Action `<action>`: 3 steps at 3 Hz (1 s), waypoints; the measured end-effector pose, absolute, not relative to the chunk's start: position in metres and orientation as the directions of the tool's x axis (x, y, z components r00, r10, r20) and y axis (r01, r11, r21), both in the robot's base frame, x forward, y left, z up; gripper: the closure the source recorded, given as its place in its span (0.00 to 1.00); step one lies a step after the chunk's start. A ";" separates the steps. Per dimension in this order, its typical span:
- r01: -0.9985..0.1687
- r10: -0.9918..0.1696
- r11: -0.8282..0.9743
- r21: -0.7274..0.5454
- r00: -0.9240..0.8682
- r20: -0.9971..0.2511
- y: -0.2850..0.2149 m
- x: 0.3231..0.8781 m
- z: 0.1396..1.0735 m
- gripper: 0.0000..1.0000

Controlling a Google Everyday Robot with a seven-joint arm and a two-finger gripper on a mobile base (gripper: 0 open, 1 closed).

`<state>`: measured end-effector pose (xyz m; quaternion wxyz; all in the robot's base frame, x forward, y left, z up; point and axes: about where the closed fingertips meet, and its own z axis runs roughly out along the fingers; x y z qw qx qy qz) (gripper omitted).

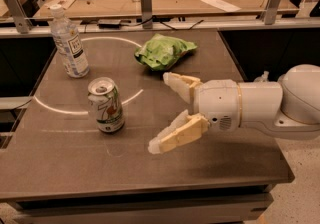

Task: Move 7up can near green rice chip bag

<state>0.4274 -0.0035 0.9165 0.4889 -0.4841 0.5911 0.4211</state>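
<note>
7up can point(106, 105) upright on worktop point(60, 163), gripper point(161, 111) right of can, jaws spread, green rice chip bag point(164, 51) behind gripper

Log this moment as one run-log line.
stage: pre-grasp | tool: open, empty, right of 7up can, apart | 7up can: upright, untouched | green rice chip bag: behind tool, apart from can

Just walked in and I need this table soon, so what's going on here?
A robot arm is reaching in from the right. Its gripper hangs open just above the table, to the right of the can and not touching it. The can stands upright, apart from the bag, which lies farther back. A bottle stands at the back left. Nothing is held.
</note>
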 end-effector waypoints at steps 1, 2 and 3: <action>-0.982 -0.142 0.188 0.028 -0.056 -0.988 0.021 0.432 0.904 0.00; -0.976 -0.143 0.218 0.022 -0.055 -0.988 0.046 0.445 0.885 0.00; -0.969 -0.149 0.245 0.014 -0.052 -0.987 0.065 0.459 0.872 0.00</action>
